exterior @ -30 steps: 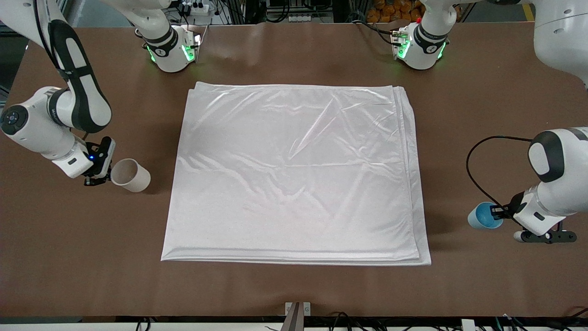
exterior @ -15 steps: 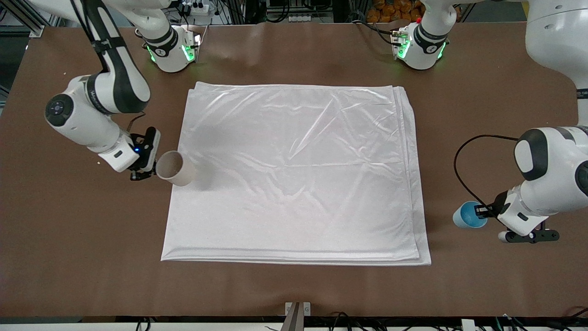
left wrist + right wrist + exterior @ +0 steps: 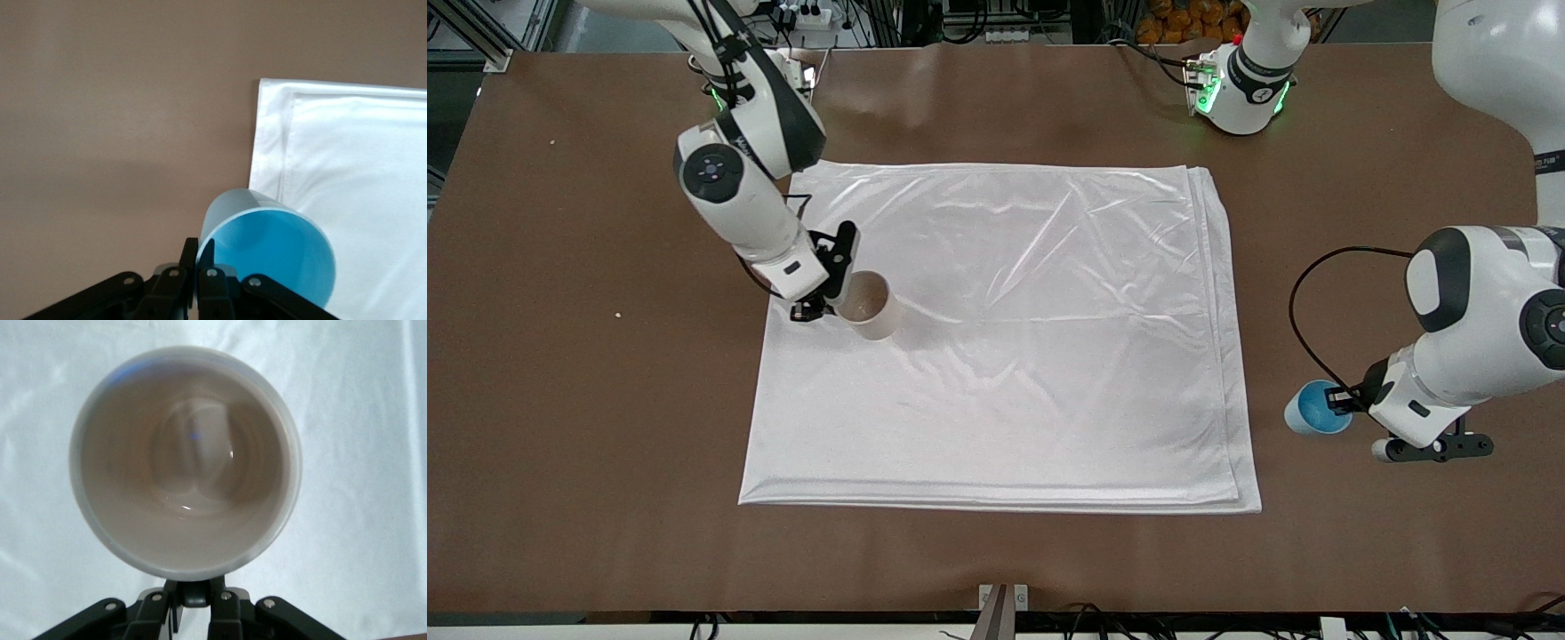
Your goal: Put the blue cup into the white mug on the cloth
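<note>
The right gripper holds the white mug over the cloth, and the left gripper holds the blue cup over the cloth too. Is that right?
Not quite. The left gripper does hold the blue cup, but over bare table beside the cloth, as the front view shows. The right gripper does hold the white mug over the cloth.
</note>
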{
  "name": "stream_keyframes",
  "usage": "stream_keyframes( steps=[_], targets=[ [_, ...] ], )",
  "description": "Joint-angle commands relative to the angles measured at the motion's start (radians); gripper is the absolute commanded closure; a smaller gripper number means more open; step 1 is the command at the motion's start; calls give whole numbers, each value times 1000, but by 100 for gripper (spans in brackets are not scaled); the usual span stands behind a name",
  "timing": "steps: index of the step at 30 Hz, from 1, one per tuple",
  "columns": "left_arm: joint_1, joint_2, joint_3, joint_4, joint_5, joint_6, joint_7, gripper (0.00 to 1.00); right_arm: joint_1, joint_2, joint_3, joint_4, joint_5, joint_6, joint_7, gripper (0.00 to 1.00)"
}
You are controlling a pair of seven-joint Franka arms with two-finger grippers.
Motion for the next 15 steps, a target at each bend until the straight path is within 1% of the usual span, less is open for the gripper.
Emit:
stream_keyframes(
  steps=[1, 7, 12, 15],
  targets=[
    [-36, -36, 2, -14, -21, -33, -56, 100, 4, 85, 87, 57, -133, -9, 219, 100],
    [-88, -36, 2, -12, -21, -40, -146, 100, 35, 197, 126, 125, -277, -14, 382, 100],
    [-126, -36, 2, -12, -21, -40, -208, 100, 68, 276, 144, 183, -368, -17, 485, 100],
    [-140, -36, 1, -12, -21, -40, -234, 100, 94, 312, 144, 211, -400, -18, 532, 100]
  ],
)
